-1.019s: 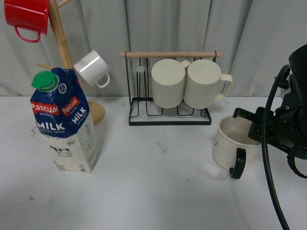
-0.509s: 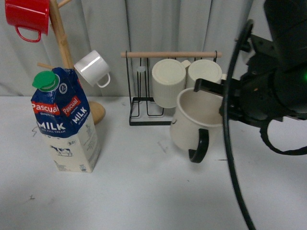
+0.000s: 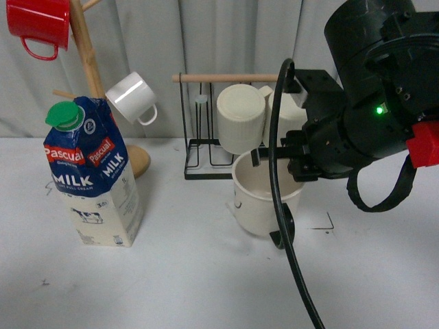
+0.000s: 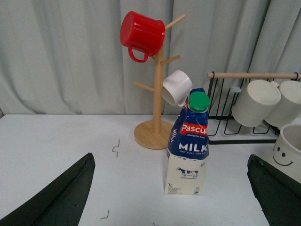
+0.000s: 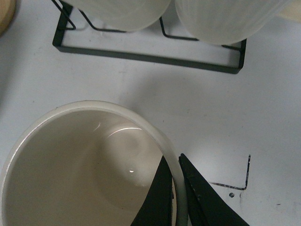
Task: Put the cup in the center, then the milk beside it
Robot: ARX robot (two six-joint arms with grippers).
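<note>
The cream-white cup point(image 3: 257, 199) with its black handle point(image 3: 285, 229) is upright in front of the rack, low over the white tabletop; contact cannot be told. My right gripper point(image 3: 291, 171) is shut on its rim, one finger inside the wall and one outside, as the right wrist view shows on the cup point(image 5: 80, 165) and gripper point(image 5: 173, 160). A black corner mark point(image 3: 328, 223) of the center point(image 3: 312, 212) lies just right of the cup. The milk point(image 3: 92, 178) stands upright at the left. My left gripper point(image 4: 170, 160) is open, facing the milk point(image 4: 188, 150) from a distance.
A black wire rack point(image 3: 243, 171) holds two ribbed cream mugs point(image 3: 241, 118) right behind the cup. A wooden mug tree point(image 3: 86, 48) behind the milk carries a red mug point(image 3: 38, 24) and a white enamel mug point(image 3: 130, 97). A black cable point(image 3: 281, 205) crosses the front view.
My right gripper lifted the cup from the right side of the table, carried it left, and lowered it in front of the rack. The milk has not moved.
</note>
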